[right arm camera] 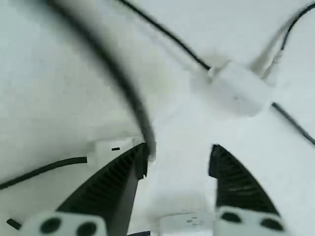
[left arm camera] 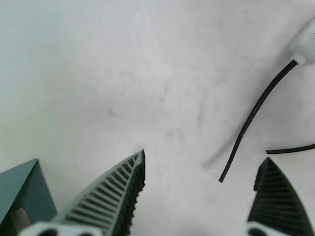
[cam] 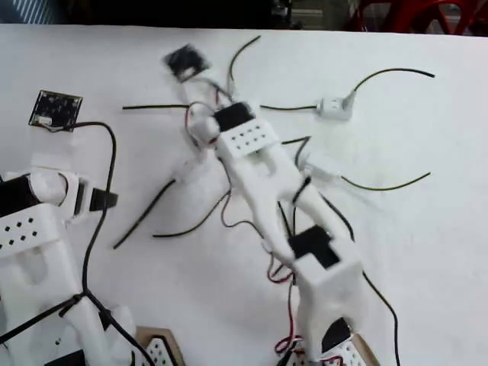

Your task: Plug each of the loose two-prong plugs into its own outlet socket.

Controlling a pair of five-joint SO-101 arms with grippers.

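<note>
Right gripper (right arm camera: 178,152): jaws apart, empty, mid-desk toward the far edge, short of a white connector (right arm camera: 241,88), evidently aligned for a grasp. Left gripper (left arm camera: 204,160): jaws apart, empty, near the left edge. A corded plug (left arm camera: 306,46) lies ahead of it, untouched.

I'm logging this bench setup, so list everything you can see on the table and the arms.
table: one, white, under everything.
connector bodies: two clear, white, right half of table, second one nearer the arm.
wires: several, black, scattered across the table.
circuit boards: two, black, one far left, one near top centre.
left gripper: one, dark fingers, open, by a wire end.
right gripper: one, dark fingers, open, by a connector body.
</note>
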